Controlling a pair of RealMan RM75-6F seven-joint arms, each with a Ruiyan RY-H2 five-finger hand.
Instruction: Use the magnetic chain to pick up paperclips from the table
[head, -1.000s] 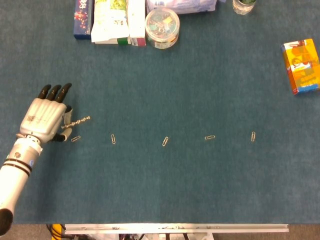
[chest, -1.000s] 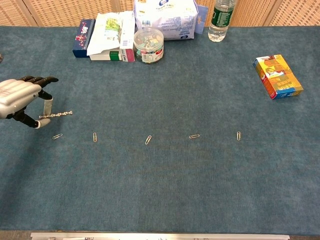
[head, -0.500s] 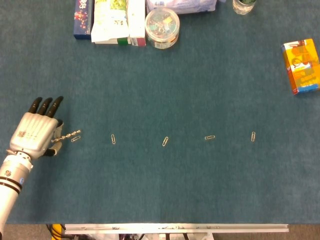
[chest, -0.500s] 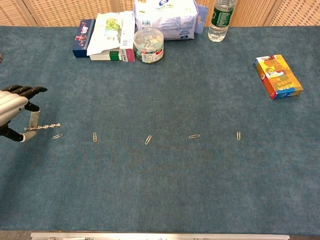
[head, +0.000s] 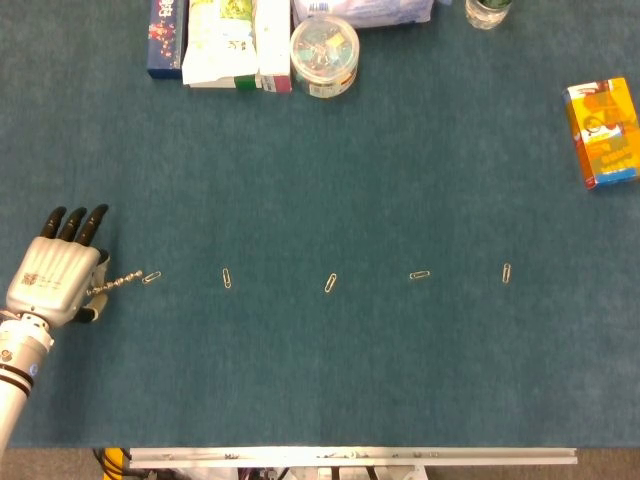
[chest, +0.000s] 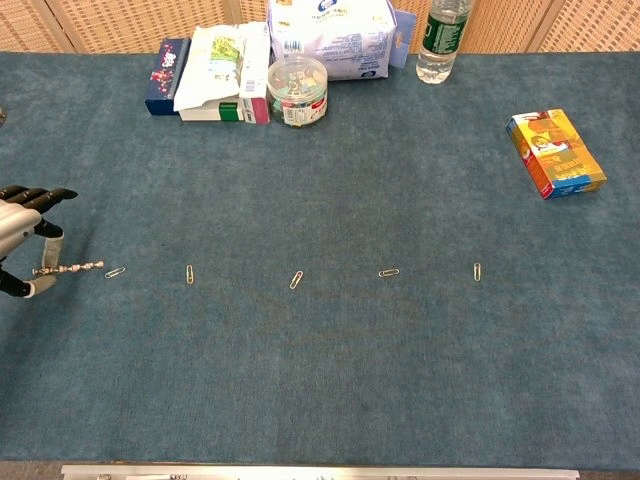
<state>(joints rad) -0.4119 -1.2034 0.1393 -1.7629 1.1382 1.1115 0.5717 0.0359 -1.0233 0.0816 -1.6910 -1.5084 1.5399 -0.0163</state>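
My left hand (head: 58, 275) (chest: 20, 238) sits at the table's left edge and pinches a short magnetic chain (head: 118, 284) (chest: 75, 268) that sticks out to the right, low over the cloth. Its free tip lies just left of the leftmost paperclip (head: 152, 277) (chest: 115, 272); I cannot tell whether they touch. Further paperclips lie in a row to the right: one (head: 226, 278) (chest: 189, 273), another (head: 331, 283) (chest: 296, 280), a third (head: 420, 274) (chest: 389, 272) and the last (head: 506, 272) (chest: 477, 271). My right hand is in neither view.
At the back stand a blue box (head: 167, 38), white packets (head: 235, 42), a round tub of clips (head: 324, 55) (chest: 297, 90), a white bag (chest: 330, 38) and a bottle (chest: 438, 40). An orange box (head: 604, 132) (chest: 555, 153) lies at the right.
My left hand has drawn back toward me and to the left, bringing the chain's tip from beyond the leftmost paperclip to just left of it. The paperclips have not moved.
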